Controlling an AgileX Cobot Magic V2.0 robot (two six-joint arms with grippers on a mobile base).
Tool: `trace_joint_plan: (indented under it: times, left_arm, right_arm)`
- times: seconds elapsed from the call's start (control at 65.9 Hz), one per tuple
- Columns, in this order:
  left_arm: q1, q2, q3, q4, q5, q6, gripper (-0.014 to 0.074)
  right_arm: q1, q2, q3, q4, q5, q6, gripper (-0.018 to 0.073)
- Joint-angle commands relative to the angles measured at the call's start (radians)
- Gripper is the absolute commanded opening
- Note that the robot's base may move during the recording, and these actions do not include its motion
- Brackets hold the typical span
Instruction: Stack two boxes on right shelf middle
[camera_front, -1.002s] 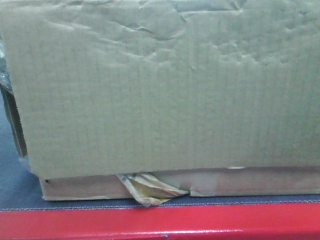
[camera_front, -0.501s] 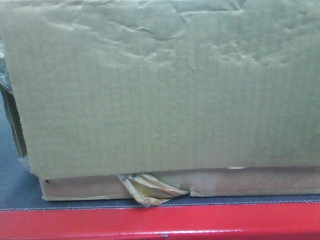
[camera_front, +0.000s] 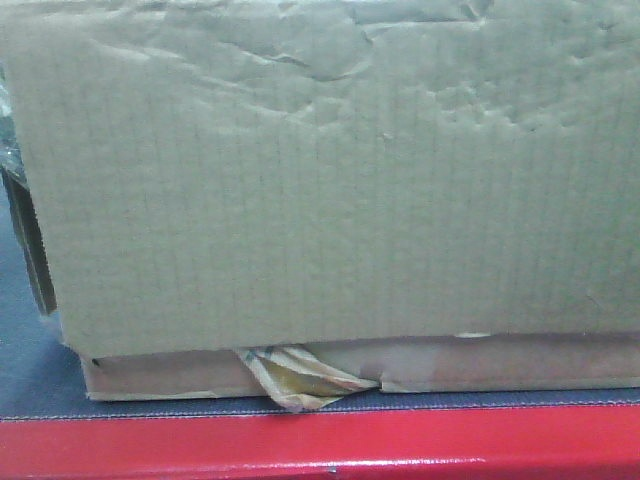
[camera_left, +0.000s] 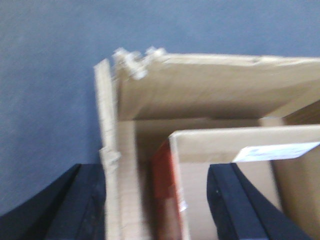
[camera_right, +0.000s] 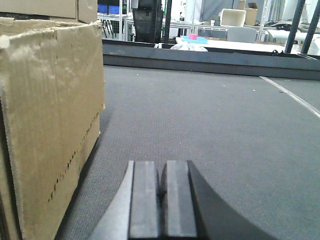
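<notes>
Nothing shifted: left pincer (camera_left: 160, 205) gapes astride the torn corrugated box (camera_left: 200, 90) wall, right pincer (camera_right: 161, 200) pinched together, empty.

Box (camera_front: 330, 180) on mat (camera_front: 30, 375), near its front edge

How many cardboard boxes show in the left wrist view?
2. An outer brown box with a torn corner sits on the grey mat; a smaller box with a white label is nested inside it. More may be hidden beyond the frame.
</notes>
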Motion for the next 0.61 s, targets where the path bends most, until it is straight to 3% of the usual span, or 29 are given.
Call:
trace_joint_plan:
  times: [0.0, 0.592]
  left_arm:
    - [0.001, -0.007, 0.041, -0.001, -0.006, 0.006, 0.035]
    - [0.01, -0.007, 0.213, -0.004, -0.006, 0.021, 0.035]
  right_arm:
    - [0.001, -0.003, 0.0, 0.001, -0.015, -0.006, -0.0162]
    - [0.001, -0.003, 0.0, 0.001, -0.015, -0.006, -0.0162]
